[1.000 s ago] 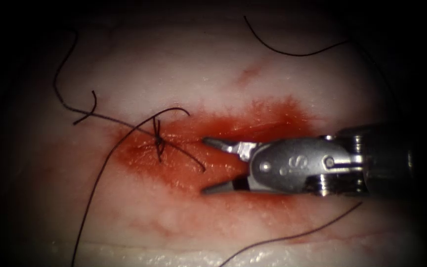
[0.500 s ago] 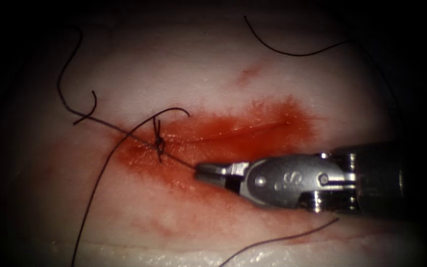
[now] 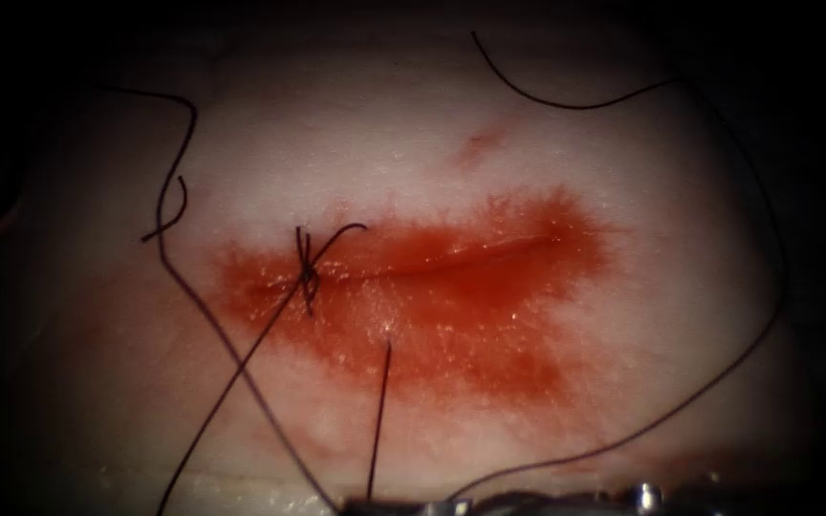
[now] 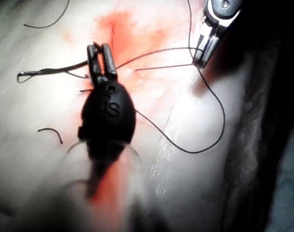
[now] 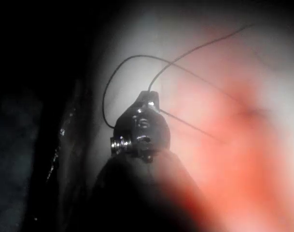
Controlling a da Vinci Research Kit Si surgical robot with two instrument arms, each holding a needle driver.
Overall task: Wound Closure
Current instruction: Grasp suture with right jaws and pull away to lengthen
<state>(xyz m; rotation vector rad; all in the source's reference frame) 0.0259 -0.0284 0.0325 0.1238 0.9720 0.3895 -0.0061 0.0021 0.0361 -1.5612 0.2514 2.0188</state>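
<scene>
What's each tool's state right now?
Left tool: cannot be told.
Right tool: closed, holding the thread.

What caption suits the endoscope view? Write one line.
Knot at the cut's left end; right end effector grips a thread below the cut.
</scene>
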